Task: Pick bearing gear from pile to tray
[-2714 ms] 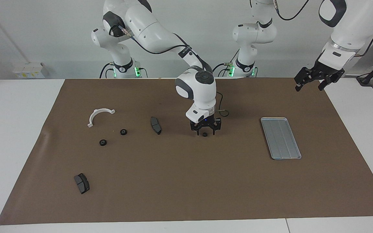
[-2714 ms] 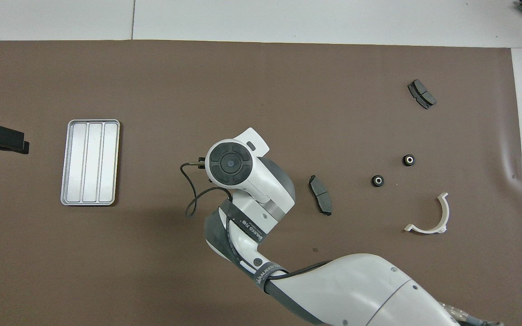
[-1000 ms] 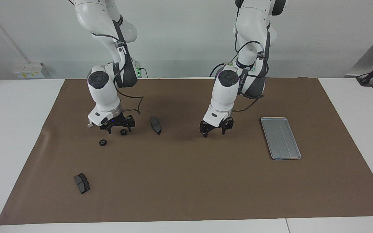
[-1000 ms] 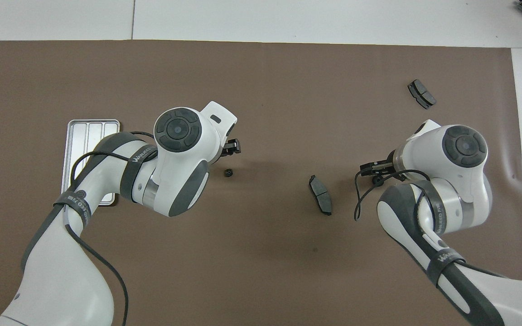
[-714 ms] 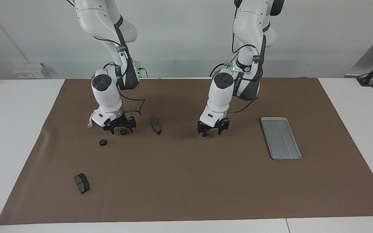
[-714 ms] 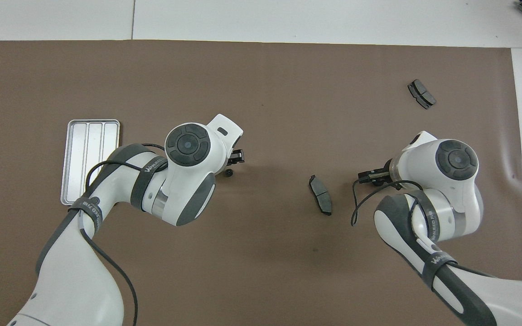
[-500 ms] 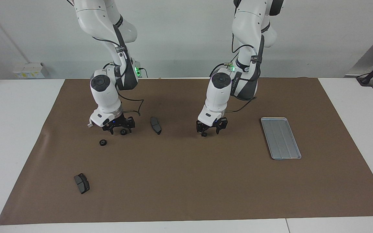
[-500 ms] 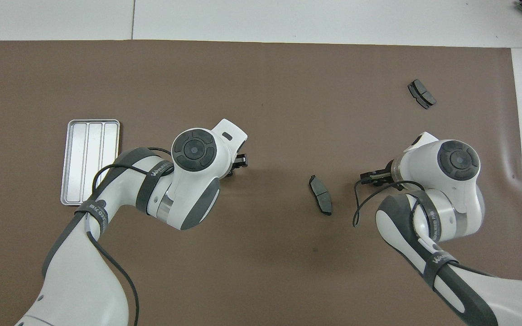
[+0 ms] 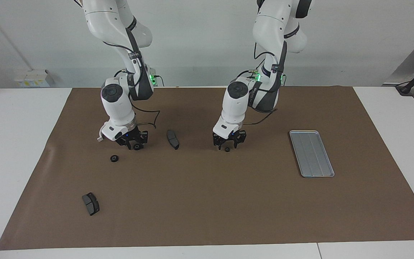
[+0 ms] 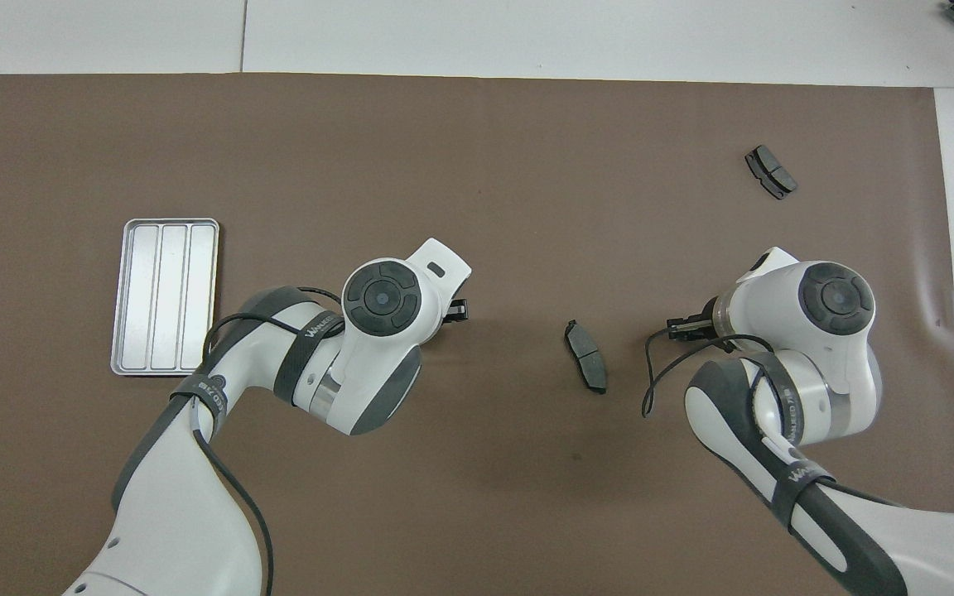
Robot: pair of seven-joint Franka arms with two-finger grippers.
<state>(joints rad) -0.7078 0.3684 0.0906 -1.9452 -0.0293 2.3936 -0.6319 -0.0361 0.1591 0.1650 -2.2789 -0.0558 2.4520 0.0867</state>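
Two white robot arms reach down onto a brown mat, seen from a high camera facing them. In the centre of the frame the left gripper (image 9: 227,146) is down at the mat with a small black ring (image 9: 226,149), one of the bearing gears, lying between its tips; whether it has clamped the ring cannot be told. Toward the right arm's end, at the same height in the frame, the right gripper (image 9: 132,144) sits low over a second ring (image 9: 136,146), and its grasp cannot be told either. A third ring (image 9: 114,158) lies loose just below it in the frame. One dark curved pad (image 9: 173,139) rests between the two grippers, and another pad (image 9: 90,203) lies low in the frame, well apart from everything. The step in hand looks like gripping a ring with each arm. To do it well, each gripper should be centred on its ring, touch the mat lightly, and close evenly so the tiny part does not squirt sideways, then lift straight up. The silver tray (image 9: 311,154) sits at mid-height toward the left arm's end, well apart from both grippers, and it holds nothing.
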